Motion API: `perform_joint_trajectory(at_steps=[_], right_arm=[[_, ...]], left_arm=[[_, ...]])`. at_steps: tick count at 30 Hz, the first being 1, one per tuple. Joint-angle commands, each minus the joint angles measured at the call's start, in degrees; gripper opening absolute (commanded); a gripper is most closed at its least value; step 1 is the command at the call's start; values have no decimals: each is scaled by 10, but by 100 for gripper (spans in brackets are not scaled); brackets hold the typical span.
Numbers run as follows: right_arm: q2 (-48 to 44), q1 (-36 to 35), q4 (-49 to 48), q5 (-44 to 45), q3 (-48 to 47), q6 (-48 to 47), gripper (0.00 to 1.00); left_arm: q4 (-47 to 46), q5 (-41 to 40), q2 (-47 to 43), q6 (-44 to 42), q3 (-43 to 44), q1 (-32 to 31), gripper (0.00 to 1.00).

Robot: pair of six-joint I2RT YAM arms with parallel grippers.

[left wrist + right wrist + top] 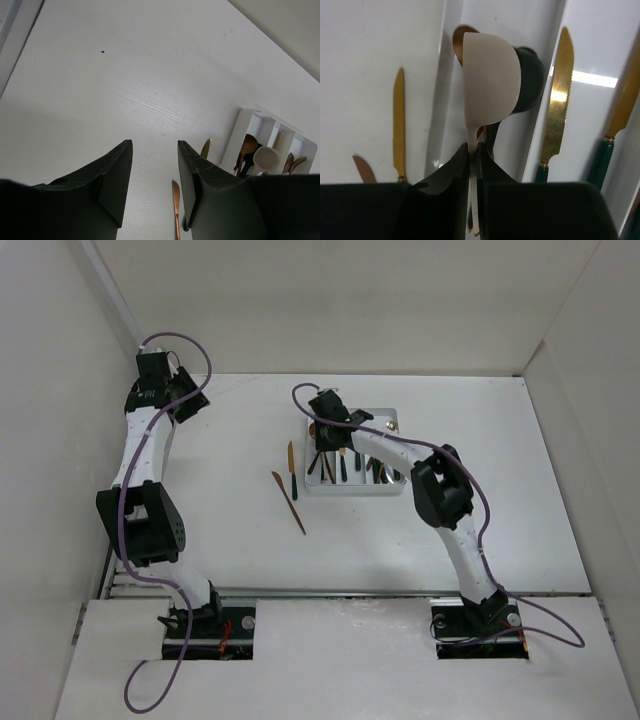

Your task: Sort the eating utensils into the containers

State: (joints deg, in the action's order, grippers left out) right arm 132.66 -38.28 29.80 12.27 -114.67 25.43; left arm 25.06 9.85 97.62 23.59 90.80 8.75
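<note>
One cream spoon (490,80), pinched by its thin stem in the right gripper (473,152), fingers clamped tight on it, bowl pointing away from the wrist. Spoon sits over the left compartment of the white tray (345,490), above a black spoon (532,80) and a copper spoon (461,36) lying in that compartment; contact with them cannot be told. Next compartment over: serrated gold knife (558,95), green handle. Further right, a second gold blade (622,95) on a green handle, cut by the frame edge. Outside the tray, on the table (220,500) just beside its left wall: a gold-bladed knife (292,465) with dark handle and a longer copper knife (290,505), close together, not touching. Left gripper (155,175) hangs over bare table well apart from the tray, toward the far left corner, jaws spread, nothing between them.
</note>
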Motion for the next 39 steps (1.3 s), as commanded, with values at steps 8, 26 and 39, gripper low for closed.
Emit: perform_joint_trajectory(at_steps=[8, 26, 39], right_arm=[[-68, -1, -11, -20, 48, 17, 43], [-121, -174, 76, 15, 91, -49, 55], [-66, -198, 106, -2, 108, 1, 55]], left_arm=[[-15, 13, 0, -7, 24, 3, 38], [-15, 40, -16, 8, 13, 3, 38], [-26, 56, -37, 14, -14, 3, 39]])
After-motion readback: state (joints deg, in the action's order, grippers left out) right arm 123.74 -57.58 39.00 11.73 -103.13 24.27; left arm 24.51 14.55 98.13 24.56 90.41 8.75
